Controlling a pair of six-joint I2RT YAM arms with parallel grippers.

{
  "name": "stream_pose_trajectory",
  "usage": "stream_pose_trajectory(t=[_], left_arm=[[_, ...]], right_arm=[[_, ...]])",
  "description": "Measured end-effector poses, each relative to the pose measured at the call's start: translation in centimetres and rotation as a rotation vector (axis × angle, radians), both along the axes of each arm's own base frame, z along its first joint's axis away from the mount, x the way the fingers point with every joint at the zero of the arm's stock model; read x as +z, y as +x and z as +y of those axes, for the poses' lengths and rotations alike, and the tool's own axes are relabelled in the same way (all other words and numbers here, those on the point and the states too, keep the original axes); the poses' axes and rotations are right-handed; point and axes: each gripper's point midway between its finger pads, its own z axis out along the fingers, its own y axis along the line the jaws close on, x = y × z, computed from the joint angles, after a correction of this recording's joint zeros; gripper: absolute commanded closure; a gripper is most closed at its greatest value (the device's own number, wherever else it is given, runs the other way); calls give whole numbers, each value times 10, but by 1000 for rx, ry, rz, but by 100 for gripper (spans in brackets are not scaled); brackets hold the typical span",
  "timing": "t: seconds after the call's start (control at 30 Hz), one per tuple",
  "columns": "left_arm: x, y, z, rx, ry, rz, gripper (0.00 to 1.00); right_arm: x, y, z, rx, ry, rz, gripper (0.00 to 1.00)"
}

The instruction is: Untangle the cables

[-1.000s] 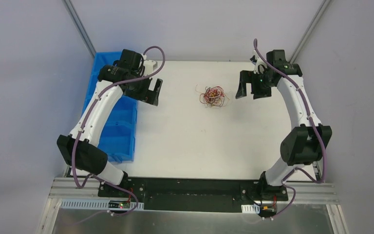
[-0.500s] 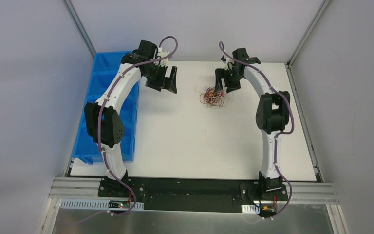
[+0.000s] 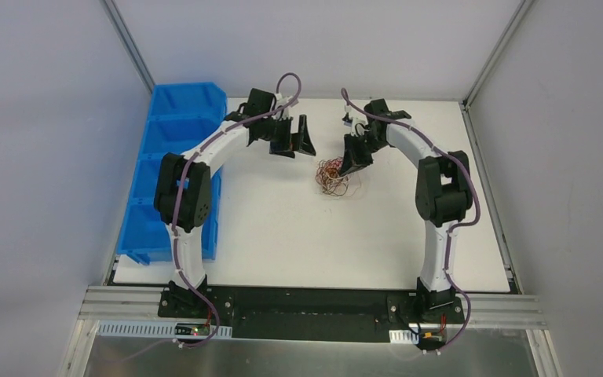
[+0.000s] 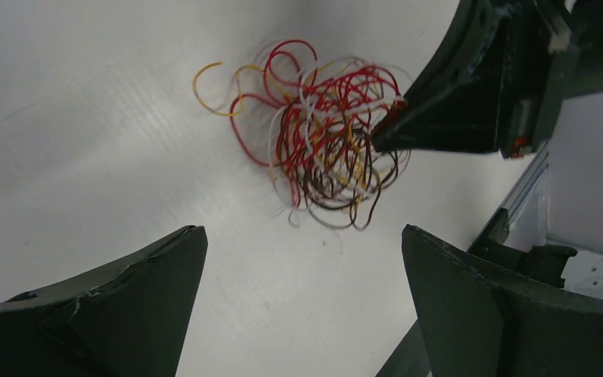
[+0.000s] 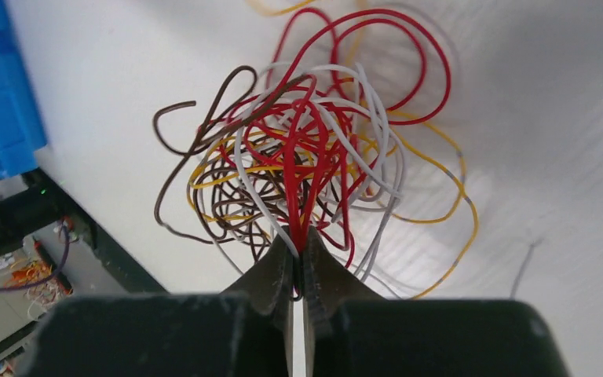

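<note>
The cables point(image 3: 334, 174) are a small tangle of thin red, yellow, white and brown wires on the white table point(image 3: 283, 228), toward the far middle. My right gripper point(image 3: 354, 163) is at the tangle's right edge. In the right wrist view its jaws are shut point(image 5: 298, 245) on a few red strands of the cables point(image 5: 306, 149). My left gripper point(image 3: 297, 148) hangs open just left of the tangle, apart from it. The left wrist view shows the cables point(image 4: 326, 141) ahead of my spread left gripper point(image 4: 302, 236), with the right gripper's tip point(image 4: 385, 135) in them.
A row of blue bins point(image 3: 174, 137) runs along the table's left side, behind the left arm; a corner of a blue bin point(image 5: 0, 86) shows in the right wrist view. Grey walls enclose the table on three sides.
Both arms swung inward to the tangle. The right gripper went from open to shut on some red wires. The left gripper stayed open.
</note>
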Motion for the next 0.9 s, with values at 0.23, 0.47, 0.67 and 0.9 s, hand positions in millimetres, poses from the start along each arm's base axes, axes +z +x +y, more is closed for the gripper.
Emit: stream_pose_trajectory(t=[0.23,0.47,0.67,0.9], left_arm=[[-38,-10,-62,-55,-71,72,16],[-53,-35,-79,-87,-169,184,100],[-19,-39,-35,-44,-243,161,100],[38,-45,5,-37,-230,-8,100]], right_arm=[[50,-31,30,65,108,-65,100],[64,-35,24,52,129,-87,100],[83,-25,-5,-27,162,-93,100],[140,-26,-39,-107,224,-192,100]])
